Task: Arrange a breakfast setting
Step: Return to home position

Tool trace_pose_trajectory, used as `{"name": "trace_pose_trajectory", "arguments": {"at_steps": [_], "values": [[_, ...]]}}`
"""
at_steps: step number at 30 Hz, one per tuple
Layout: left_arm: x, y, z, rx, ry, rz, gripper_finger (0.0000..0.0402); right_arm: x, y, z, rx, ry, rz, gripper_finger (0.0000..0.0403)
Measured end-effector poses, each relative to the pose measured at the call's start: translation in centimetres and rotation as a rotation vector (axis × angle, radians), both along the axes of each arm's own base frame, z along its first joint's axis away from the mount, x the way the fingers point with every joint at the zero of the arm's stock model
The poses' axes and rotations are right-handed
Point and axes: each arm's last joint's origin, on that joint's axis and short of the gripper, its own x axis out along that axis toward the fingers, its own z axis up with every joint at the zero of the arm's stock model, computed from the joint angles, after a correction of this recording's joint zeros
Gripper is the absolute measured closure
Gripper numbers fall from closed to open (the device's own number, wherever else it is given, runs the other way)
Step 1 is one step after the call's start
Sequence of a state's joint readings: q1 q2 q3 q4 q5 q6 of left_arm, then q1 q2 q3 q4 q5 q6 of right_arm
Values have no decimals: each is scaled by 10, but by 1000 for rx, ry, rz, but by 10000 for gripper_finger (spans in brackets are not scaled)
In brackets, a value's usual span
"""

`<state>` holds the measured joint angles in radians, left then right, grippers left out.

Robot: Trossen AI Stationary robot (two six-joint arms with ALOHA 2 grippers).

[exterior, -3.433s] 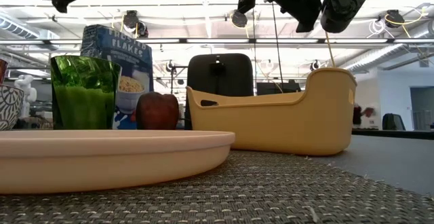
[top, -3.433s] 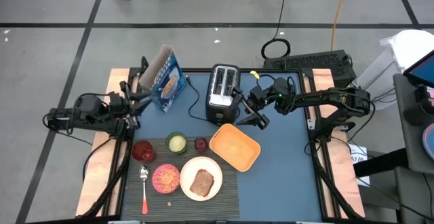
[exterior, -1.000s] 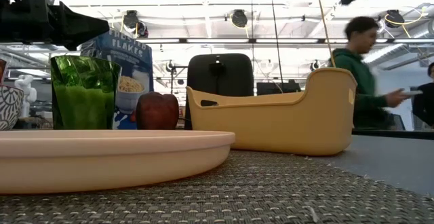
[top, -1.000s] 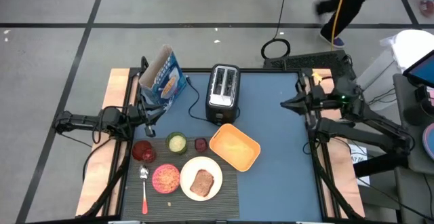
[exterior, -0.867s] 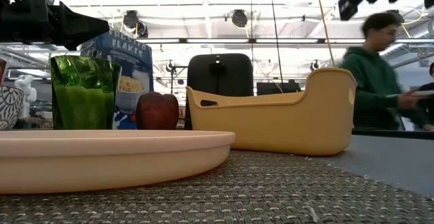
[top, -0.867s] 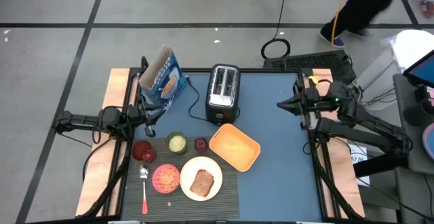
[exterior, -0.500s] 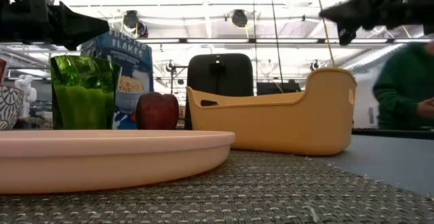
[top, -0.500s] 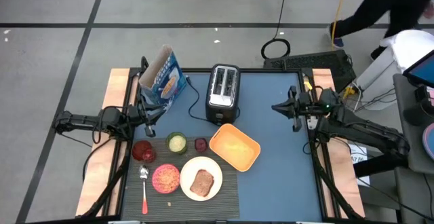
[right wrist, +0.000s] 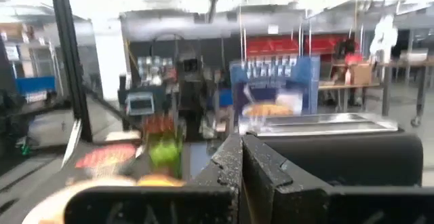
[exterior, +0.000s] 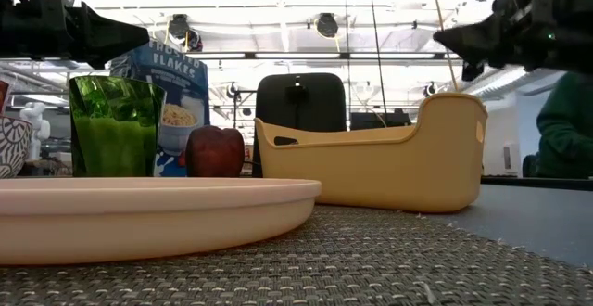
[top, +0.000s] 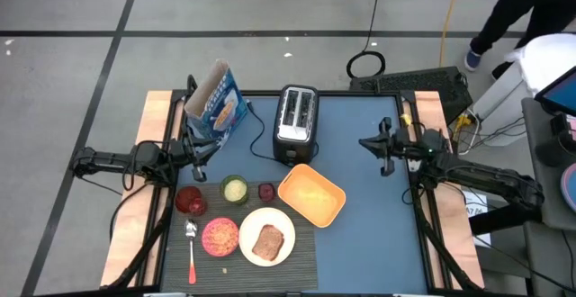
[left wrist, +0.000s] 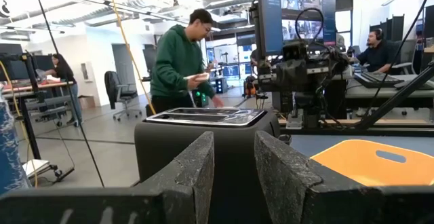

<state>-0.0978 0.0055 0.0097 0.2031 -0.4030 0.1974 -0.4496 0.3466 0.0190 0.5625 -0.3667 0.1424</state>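
The dark ribbed placemat [top: 297,252] lies at the table's near left. On it rest the round white plate [top: 281,222] bearing the toast slice [top: 267,242], the pink bowl [top: 220,236], the green cup [top: 234,189], the red glass [top: 190,200] and the red-handled spoon [top: 192,254]. My left gripper [top: 211,147] hovers at the table's left edge beside the cereal box, fingers a little apart with nothing between them [left wrist: 234,164]. My right gripper [top: 364,144] hangs shut above the table's right half, holding nothing [right wrist: 242,159].
The silver-black toaster [top: 297,124] stands at the far middle, its cord running left. The blue cereal box [top: 216,105] stands at the far left. A yellow tray [top: 311,194] sits right of the placemat, and a small dark red fruit [top: 266,191] beside the cup. A person stands beyond the table's far right.
My right gripper has moved from near the toaster toward the table's right edge, coming lower over the table, and has closed. A person has walked off to the right behind the table.
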Motion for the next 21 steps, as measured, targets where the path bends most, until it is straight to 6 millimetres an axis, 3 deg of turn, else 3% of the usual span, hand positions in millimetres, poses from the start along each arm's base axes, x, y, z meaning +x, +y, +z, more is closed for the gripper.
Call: {"name": "trace_pose_trajectory", "arguments": {"at_steps": [21], "values": [[0,0,0,0,-4,0,286,3,4,-8,-17,81,31,393]]}}
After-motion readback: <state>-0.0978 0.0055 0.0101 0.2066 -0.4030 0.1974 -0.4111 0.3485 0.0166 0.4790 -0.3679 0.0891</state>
